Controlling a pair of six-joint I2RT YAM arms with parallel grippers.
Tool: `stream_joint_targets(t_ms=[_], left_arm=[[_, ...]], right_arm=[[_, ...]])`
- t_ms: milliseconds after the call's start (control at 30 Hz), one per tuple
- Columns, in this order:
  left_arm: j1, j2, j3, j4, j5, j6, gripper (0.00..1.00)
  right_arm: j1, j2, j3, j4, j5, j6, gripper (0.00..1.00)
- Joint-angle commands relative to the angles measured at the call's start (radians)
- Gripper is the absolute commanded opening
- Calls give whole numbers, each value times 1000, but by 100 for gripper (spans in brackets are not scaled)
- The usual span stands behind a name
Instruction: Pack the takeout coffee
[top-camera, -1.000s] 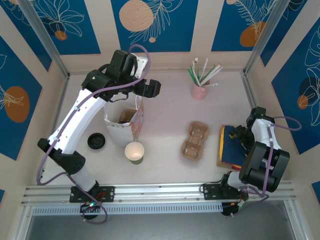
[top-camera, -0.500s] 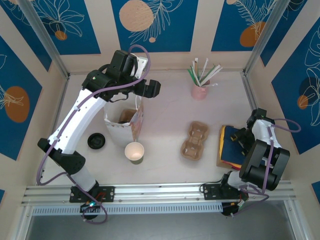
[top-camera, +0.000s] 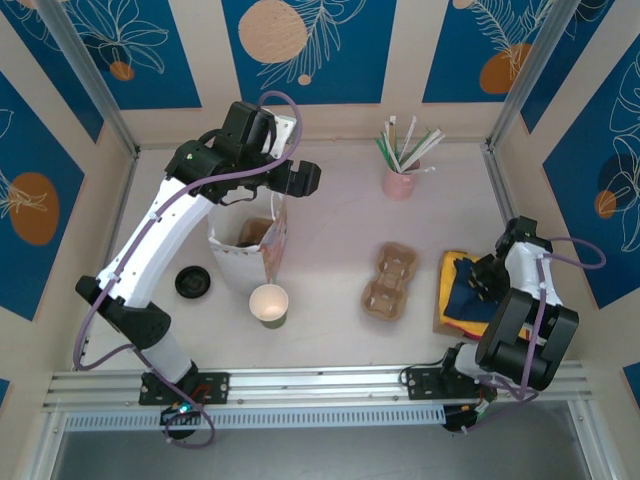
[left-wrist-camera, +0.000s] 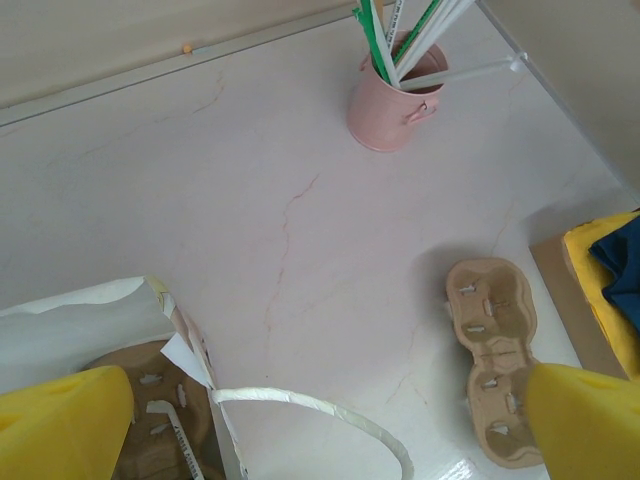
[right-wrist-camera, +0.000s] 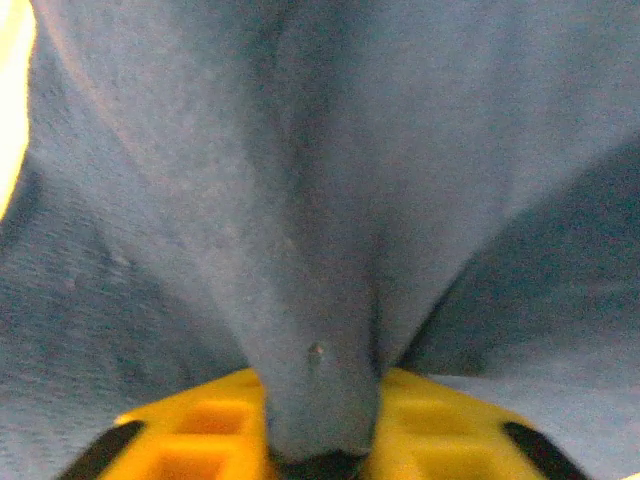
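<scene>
Left gripper (top-camera: 305, 178) is up high, jaws spread wide, nothing between them. Just below it and a touch to one side, the white paper bag (top-camera: 232, 262) stands upright with its mouth open. From the wrist we see one yellow finger (left-wrist-camera: 60, 420) over the bag's mouth. The other is over one end of the cardboard cup carrier (left-wrist-camera: 492, 345), which lies flat on the table (left-wrist-camera: 250, 200). The bag's paper handle (left-wrist-camera: 320, 408) arcs across between the two fingers. Down inside the bag we can make out a brown cardboard insert (left-wrist-camera: 150, 410). Out ahead of the gripper, well apart, stands the pink pot (left-wrist-camera: 390, 105) stuffed with straws.

Back toward the arm's base from this gripper, past the bag, a lidless paper cup (top-camera: 269, 303), white inside, stands just beside the bag's corner. A loose black lid (top-camera: 193, 281) lies flat on the bag's other side.

Over to the right gripper (top-camera: 483, 280): it's low and clamped on the blue cloth (top-camera: 462, 292). The wrist view shows the fabric pulled into a ridge rising from between the yellow pads (right-wrist-camera: 190, 430). Under the cloth there's a yellow layer (top-camera: 445, 275), and under that a brown board (top-camera: 440, 322). The cup carrier lies off to this gripper's side, apart from the cloth.

As for the takeout coffee, we can't tell where it sits.
</scene>
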Motion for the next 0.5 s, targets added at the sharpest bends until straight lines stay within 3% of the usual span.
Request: stream_joint_targets(t_ms=[0, 100, 467], left_arm=[[-1, -24, 1, -10, -23, 22, 100], [-2, -21, 4, -10, -22, 21, 100], [5, -22, 10, 4, -53, 3, 100]], right_arm=[[-7, -35, 8, -37, -20, 11, 11], [-9, -51, 19, -54, -21, 14, 0], [-3, -201, 99, -108, -111, 44, 0]])
